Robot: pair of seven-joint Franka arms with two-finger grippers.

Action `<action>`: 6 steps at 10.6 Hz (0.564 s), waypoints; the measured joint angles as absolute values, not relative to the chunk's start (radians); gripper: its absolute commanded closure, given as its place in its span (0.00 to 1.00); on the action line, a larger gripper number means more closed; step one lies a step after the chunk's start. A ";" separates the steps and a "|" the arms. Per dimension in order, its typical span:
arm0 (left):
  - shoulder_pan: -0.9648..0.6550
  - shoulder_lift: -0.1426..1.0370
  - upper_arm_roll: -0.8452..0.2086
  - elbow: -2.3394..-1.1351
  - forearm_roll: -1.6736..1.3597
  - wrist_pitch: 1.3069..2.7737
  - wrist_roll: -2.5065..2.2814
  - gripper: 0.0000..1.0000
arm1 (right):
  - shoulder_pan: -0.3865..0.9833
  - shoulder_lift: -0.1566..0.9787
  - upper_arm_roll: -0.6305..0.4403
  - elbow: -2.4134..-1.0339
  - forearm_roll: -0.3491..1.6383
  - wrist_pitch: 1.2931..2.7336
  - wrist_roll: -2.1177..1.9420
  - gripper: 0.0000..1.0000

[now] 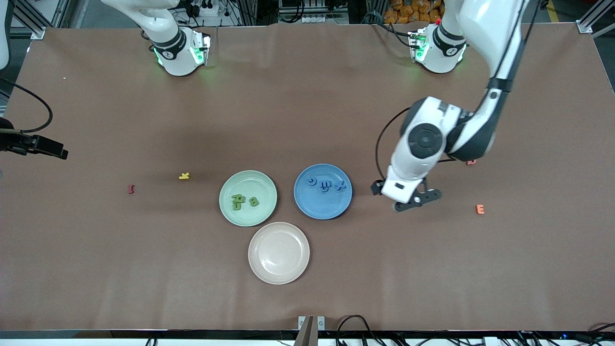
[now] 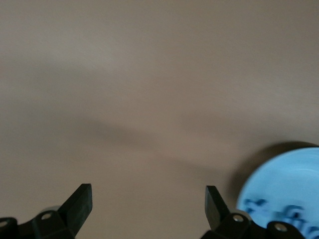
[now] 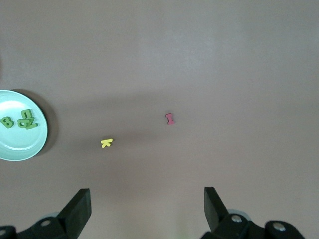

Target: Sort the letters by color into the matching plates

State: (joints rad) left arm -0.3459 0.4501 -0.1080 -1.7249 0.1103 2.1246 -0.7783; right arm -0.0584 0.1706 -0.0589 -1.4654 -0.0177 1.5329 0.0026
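Observation:
The mint green plate [image 1: 248, 214] holds green letters [image 1: 245, 201]. Beside it, the blue plate [image 1: 323, 206] carries several blue letters [image 1: 326, 185]. The beige-pink plate [image 1: 278, 253], nearest the front camera, has nothing in it. A yellow letter [image 1: 184, 176] and a dark red letter [image 1: 130, 189] lie toward the right arm's end. An orange letter [image 1: 479, 209] lies toward the left arm's end, and a pink letter [image 1: 471, 162] peeks from under the left arm. My left gripper [image 1: 417, 201] [image 2: 148, 189] is open over bare table beside the blue plate [image 2: 281, 181]. My right gripper [image 3: 147, 191] is open, high above the yellow letter [image 3: 106, 143] and the dark red letter [image 3: 170, 118].
The brown table [image 1: 307, 120] runs wide between the plates and the arm bases. A black device with a cable [image 1: 33, 144] juts in at the right arm's end. The right wrist view catches the green plate [image 3: 25, 145] at its edge.

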 measured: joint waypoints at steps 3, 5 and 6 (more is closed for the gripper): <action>-0.205 0.396 -0.120 -1.731 0.052 2.042 -0.532 0.00 | -0.056 0.144 -0.055 -1.455 -0.017 1.517 0.006 0.00; -0.150 0.345 -0.125 -1.776 0.033 2.026 -0.452 0.00 | -0.044 0.124 -0.049 -1.453 -0.017 1.503 0.035 0.00; -0.138 0.312 -0.126 -1.810 0.032 2.025 -0.442 0.00 | -0.028 0.114 -0.047 -1.453 -0.017 1.502 0.072 0.00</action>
